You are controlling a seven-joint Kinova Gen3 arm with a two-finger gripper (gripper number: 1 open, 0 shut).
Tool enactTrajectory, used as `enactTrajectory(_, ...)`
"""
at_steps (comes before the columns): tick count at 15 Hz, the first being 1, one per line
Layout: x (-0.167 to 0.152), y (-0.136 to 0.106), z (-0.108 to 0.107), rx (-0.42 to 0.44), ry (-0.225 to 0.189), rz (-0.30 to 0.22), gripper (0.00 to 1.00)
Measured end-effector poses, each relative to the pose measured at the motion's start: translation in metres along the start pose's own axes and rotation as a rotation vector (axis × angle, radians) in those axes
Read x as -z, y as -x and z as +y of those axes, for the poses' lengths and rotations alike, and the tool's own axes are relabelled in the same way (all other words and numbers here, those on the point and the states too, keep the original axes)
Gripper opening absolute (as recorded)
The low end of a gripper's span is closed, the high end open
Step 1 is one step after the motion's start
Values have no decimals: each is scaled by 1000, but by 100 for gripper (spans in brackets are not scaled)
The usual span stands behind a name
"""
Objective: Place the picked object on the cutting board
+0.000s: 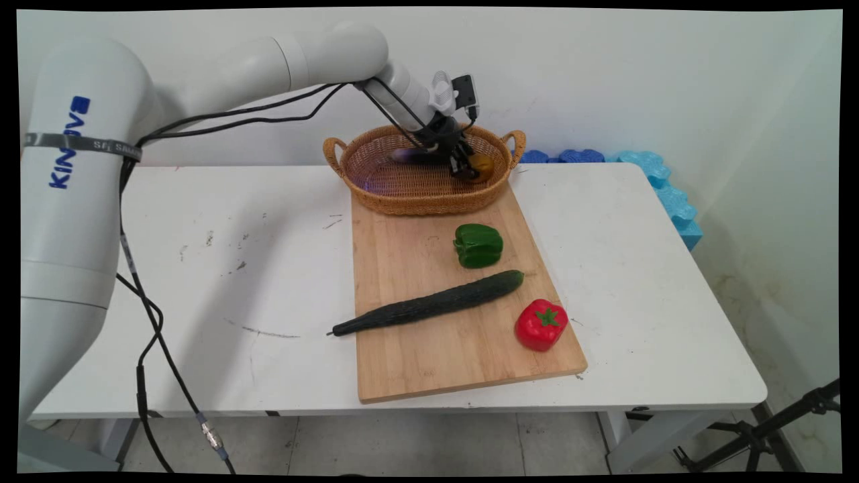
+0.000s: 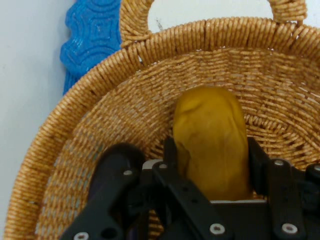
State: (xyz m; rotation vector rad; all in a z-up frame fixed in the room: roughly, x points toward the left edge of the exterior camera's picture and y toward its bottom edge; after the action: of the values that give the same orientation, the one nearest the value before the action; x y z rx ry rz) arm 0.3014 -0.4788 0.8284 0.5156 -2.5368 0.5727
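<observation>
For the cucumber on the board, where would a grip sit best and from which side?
Judging by its pose, around the middle of the cucumber, coming straight down from above, fingers closing across its narrow width. It lies flat and diagonal on the cutting board, with clear board either side; the green pepper and red pepper crowd its right end.

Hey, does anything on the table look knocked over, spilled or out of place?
Nothing spilled or toppled. Only oddity: the long dark green cucumber lies diagonally, its thin tip overhanging the wooden cutting board's left edge. The black gripper grips a yellow-brown potato-like item inside the wicker basket.

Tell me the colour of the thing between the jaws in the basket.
Mustard yellow, best seen in the hand view.
</observation>
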Motion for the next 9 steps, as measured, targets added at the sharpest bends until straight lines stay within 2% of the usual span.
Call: enactTrajectory(9,56,0,10,12,-43,16,0)
